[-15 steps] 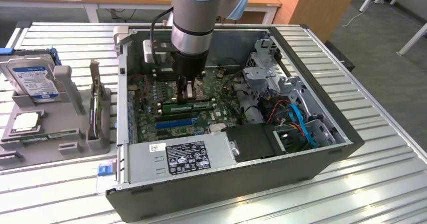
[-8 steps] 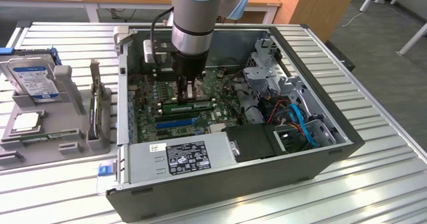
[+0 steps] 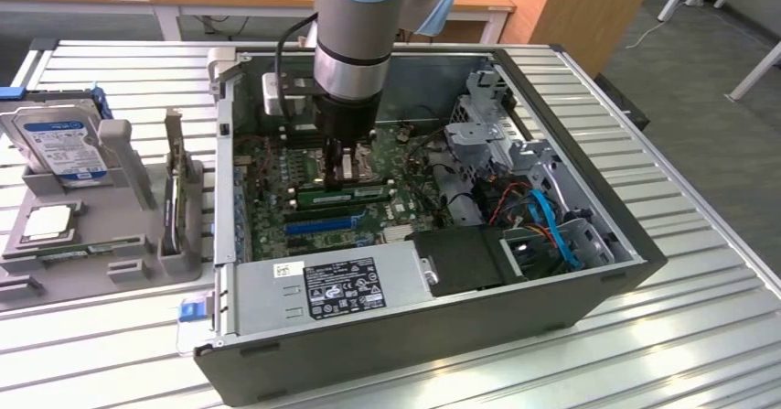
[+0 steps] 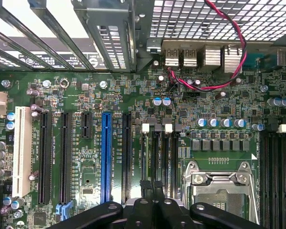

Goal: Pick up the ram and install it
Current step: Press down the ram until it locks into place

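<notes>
Exterior view: the arm reaches down into the open computer case [image 3: 427, 336], which lies on its side on the table. The gripper [image 3: 347, 166] stands upright over the green main board [image 3: 262, 176], between the case's rear wall and the power supply [image 3: 329, 285].

1. Fingers: clenched, tips together. In the wrist view the gripper [image 4: 151, 202] shows as two black fingers meeting over the narrow memory slots [image 4: 157, 157].
2. Task's thing: the ram [image 3: 346, 189] is the green stick directly under the fingertips, at the memory slots. Its long axis runs from the exterior view's left to its right, along the line of the slots.
3. Relation: the fingertips are at the ram's top edge, about mid-length. They do not pinch that edge; whether they bear on it cannot be told.
4. Neighbours: the slots lie between the blue card slot [image 4: 105, 157] and the processor socket [image 4: 221, 186].

Containers: the grey tray [image 3: 25, 281], well apart at the exterior view's left, carries a hard drive [image 3: 61, 144] standing upright and a square processor [image 3: 49, 221] lying flat.
</notes>
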Available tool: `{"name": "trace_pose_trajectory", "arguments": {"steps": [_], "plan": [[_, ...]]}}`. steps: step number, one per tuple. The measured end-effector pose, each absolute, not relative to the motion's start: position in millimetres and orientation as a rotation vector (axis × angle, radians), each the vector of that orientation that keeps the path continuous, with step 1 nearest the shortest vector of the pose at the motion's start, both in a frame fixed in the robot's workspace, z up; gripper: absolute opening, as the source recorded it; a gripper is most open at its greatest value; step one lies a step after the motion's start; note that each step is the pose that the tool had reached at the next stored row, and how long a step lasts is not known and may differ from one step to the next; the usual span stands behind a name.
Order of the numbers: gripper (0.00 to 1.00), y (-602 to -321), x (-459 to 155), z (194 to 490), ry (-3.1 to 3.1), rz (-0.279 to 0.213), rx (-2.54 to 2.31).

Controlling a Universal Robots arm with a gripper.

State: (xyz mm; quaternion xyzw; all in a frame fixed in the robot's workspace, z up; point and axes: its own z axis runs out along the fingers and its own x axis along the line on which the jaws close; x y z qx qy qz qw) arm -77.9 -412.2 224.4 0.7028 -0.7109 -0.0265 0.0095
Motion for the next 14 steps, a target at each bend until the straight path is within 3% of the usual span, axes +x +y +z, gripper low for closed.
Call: {"name": "trace_pose_trajectory", "arguments": {"steps": [14], "plan": [[0.1,-412.2,-77.9,223.5,-2.22,-0.083,2.195]]}}
